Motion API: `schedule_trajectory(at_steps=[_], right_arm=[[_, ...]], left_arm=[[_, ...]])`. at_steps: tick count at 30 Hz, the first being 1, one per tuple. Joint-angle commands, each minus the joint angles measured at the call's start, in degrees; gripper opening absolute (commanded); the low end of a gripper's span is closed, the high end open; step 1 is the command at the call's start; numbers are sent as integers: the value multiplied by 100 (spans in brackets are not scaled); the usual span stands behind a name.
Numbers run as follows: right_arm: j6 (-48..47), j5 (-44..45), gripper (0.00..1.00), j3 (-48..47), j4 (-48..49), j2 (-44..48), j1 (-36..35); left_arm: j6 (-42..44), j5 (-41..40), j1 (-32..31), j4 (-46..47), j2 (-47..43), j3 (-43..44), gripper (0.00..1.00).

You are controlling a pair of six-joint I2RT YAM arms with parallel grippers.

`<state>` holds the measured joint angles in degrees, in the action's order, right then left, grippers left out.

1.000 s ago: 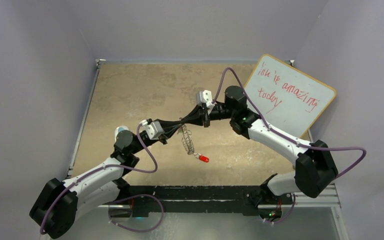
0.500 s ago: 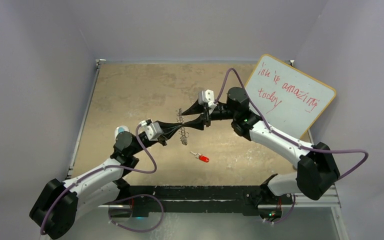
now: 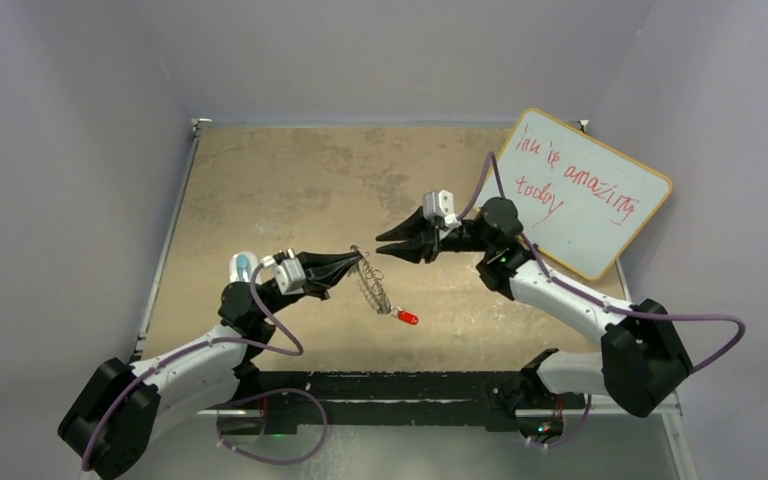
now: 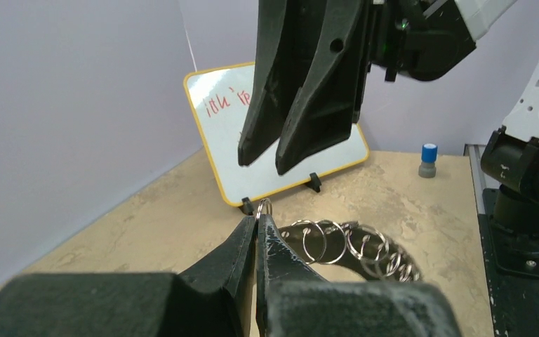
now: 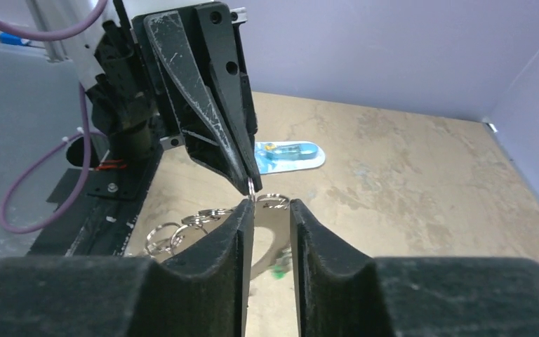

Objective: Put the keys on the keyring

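Observation:
My left gripper (image 3: 357, 257) is shut on one small loop (image 4: 264, 208) at the rim of the keyring (image 3: 373, 284), which hangs from it over the table. The ring's fringe of loops (image 4: 354, 242) trails away to the right behind my left fingers. My right gripper (image 3: 384, 243) stands open just right of the ring, with nothing between its fingers (image 5: 242, 217). The red-headed key (image 3: 408, 317) lies on the table by the ring's lower end. A blurred green key head (image 5: 278, 270) shows below the ring plate (image 5: 275, 228); I cannot tell whether it hangs from it.
A whiteboard (image 3: 580, 193) with red writing leans at the back right. A clear bluish plastic object (image 5: 288, 154) lies on the table near the left arm. A small blue-capped bottle (image 4: 429, 160) stands by the right arm's base.
The right gripper opened off the keyring and drew back to the right. The left gripper stayed shut on the ring and pulled it slightly left; the red key stayed on the table.

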<state>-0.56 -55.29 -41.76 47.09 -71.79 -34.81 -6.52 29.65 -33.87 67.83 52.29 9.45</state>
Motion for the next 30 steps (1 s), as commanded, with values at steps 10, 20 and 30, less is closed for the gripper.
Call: schedule_trajectory(at_steps=[10, 20, 30], right_arm=[[1134, -584, 36, -268, 1564, -777, 0], [186, 87, 45, -150, 187, -707, -28], [-509, 1011, 53, -103, -699, -812, -67]], left_arm=[[-270, -78, 4, 954, -66, -66, 0], [-260, -705, 3, 49, -272, -92, 0], [-1576, -3778, 3, -3396, -977, 378, 55]])
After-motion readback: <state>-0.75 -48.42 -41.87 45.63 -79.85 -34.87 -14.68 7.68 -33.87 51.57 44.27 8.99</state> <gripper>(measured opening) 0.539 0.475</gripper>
